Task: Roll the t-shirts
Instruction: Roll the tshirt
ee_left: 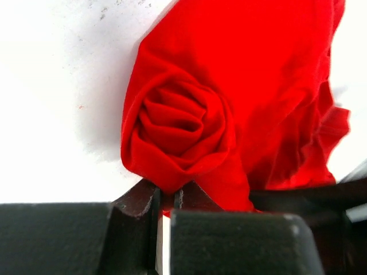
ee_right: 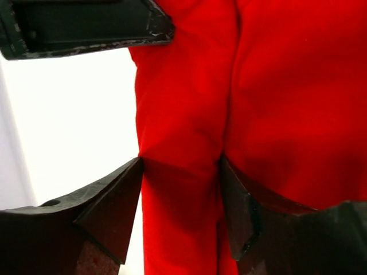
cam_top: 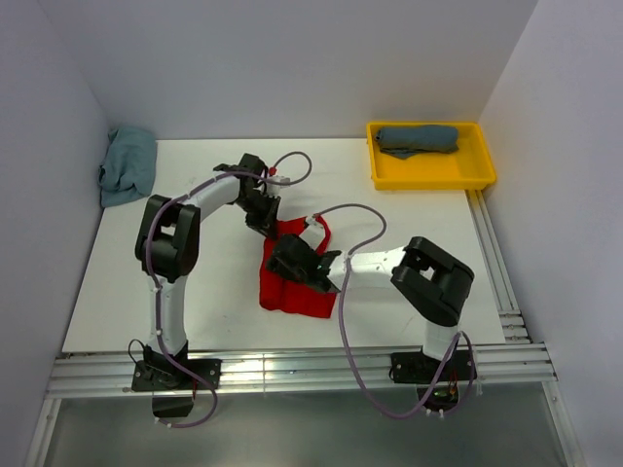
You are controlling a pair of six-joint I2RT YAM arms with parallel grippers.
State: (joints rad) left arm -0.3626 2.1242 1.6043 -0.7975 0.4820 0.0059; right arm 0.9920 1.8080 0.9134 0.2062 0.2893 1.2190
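Obs: red t-shirt (cam_top: 297,282) lies mid-surface (cam_top: 389,292), betw. the two arms. Its left side is wound into a tight spiral roll (ee_left: 178,129); the right part lies flat, not yet rolled. Left tool (ee_left: 167,200) is narrow, jaws almost together, nipping a thin bit of cloth at the rim of the roll's end face. Right tool (ee_right: 180,197) is medium-wide w/ a thick ridge of red cloth bunched betw. its fingers, but they are opening, so it reads as a release. Slate-blue shirt (cam_top: 419,139) sits bundled in the yellow tray (cam_top: 430,177) at far right. Teal shirt (cam_top: 128,165) is heaped at the far-left corner. Both are well apart from the work. Risks (judgement): the left hold is on an outer layer only, so a pull could peel the spiral open or telescope it. If the tools advance unevenly, the roll goes conical or skews. The bunched ridge at the right tool may get wound in as a lump. The loose flat part could drag on the surface instead of feeding under.
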